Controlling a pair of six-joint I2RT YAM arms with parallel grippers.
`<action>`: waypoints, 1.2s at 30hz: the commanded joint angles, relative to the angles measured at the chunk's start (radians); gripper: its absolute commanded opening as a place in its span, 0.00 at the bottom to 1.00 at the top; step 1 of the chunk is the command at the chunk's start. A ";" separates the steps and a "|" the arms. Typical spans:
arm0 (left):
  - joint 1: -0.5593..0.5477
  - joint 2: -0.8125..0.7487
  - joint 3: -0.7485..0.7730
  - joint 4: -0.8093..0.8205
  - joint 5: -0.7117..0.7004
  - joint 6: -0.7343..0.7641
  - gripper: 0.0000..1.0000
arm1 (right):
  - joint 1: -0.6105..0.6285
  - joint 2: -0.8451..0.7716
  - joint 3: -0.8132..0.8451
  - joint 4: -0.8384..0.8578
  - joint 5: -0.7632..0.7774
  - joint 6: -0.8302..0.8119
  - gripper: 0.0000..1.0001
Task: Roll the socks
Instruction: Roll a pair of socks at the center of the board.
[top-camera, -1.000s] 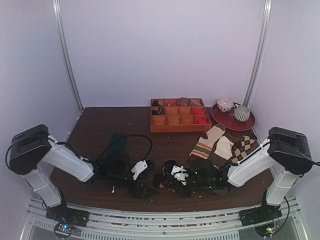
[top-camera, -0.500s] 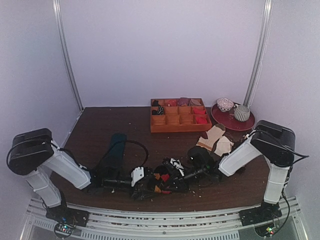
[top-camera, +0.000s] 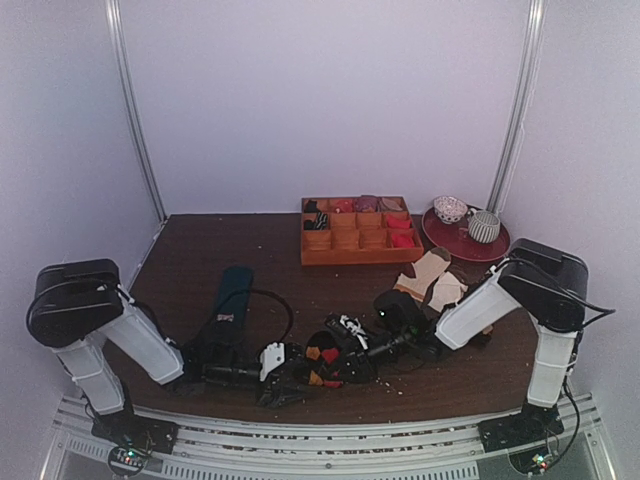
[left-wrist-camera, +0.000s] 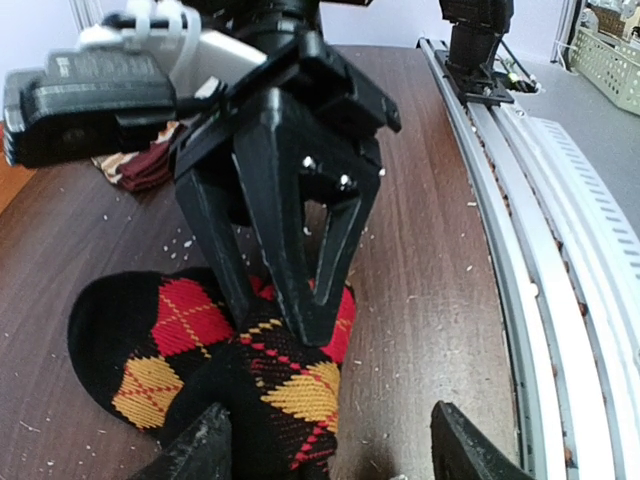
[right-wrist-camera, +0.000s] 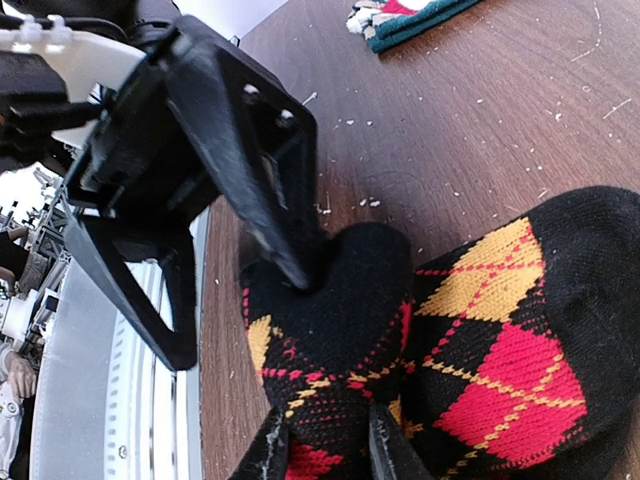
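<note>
The socks are black with red and orange-yellow argyle diamonds crossed by thin dashed lines. The tray is orange-brown, with some cells showing red. Right of the tray the plate is dark red; in front of the tray is a tan sock; to its front-left is a dark teal sock. The table is dark brown; the left gripper and right gripper are black

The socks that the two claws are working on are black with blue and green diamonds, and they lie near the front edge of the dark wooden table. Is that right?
Not quite. The socks are black with red and orange diamonds, not blue and green; the left wrist view shows this plainly. The rest holds: they lie near the front edge of the dark wooden table.
</note>
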 joint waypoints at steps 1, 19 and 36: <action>-0.007 0.071 0.032 0.037 0.005 -0.039 0.67 | 0.010 0.078 -0.057 -0.329 0.046 0.019 0.22; -0.007 0.200 0.167 -0.336 -0.089 -0.181 0.00 | 0.010 -0.088 -0.003 -0.386 0.073 -0.040 0.32; 0.085 0.280 0.265 -0.684 0.075 -0.378 0.00 | 0.389 -0.450 -0.241 -0.158 1.099 -0.537 0.62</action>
